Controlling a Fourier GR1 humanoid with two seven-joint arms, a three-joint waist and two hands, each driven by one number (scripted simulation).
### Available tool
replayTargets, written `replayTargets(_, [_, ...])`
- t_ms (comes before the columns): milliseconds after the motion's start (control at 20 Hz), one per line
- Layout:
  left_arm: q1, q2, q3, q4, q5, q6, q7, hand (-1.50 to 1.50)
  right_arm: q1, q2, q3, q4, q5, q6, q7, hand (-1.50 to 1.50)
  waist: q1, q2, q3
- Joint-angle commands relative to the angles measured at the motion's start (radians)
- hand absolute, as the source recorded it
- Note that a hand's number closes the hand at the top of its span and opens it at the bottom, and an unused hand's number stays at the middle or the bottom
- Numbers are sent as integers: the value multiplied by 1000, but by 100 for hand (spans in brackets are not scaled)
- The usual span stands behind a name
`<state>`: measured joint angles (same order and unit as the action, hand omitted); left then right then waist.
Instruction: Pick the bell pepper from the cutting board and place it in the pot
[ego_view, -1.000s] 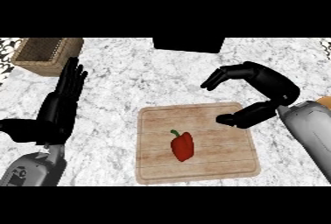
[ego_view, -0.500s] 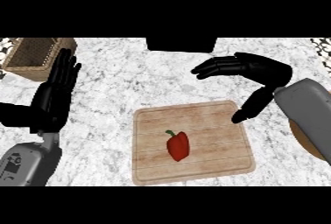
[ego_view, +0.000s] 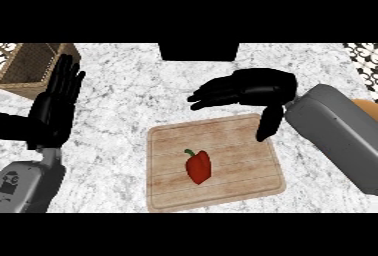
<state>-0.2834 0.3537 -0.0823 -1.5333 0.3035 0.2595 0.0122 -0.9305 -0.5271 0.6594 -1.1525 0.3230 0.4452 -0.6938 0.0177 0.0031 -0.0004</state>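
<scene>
Your counter is white marble and fills the view. On it, low and centre, you have the wooden cutting board, pale, with a rim all round; bare marble borders it on the left, above and right, while its lower edge runs close to the bottom of the view.

At far right your grey right forearm slants in, with an orange patch just behind it that cannot be identified. Your right hand sits above the board's upper right corner, fingers spread and relaxed toward the left, thumb hanging down over the board's top right edge; it holds nothing and is apart from the pepper.

Your left hand rests at the left edge, fingers straight and together, pointing up. Behind it, upper left, a woven basket. Top centre, a black box.

The red bell pepper, green stem up-left, lies near the board's middle, with nothing beside it.
</scene>
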Motion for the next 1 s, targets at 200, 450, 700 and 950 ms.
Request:
replayTargets(200, [24,-37,3,8,-26,-10,1,0,43,103,62,-33,146,58,100,-150,-15,-4,0])
replayTargets(450, [32,-9,49,-36,-20,-38,21,0,106,132,65,-61,203,103,151,-150,-16,-5,0])
replayTargets(700, [37,-36,74,43,-39,-78,-52,0,137,153,42,-29,292,92,82,-150,-15,-3,0])
replayTargets(950, [-15,-64,74,46,-71,-49,-10,0,164,245,14,-19,335,58,69,-150,-14,-2,0])
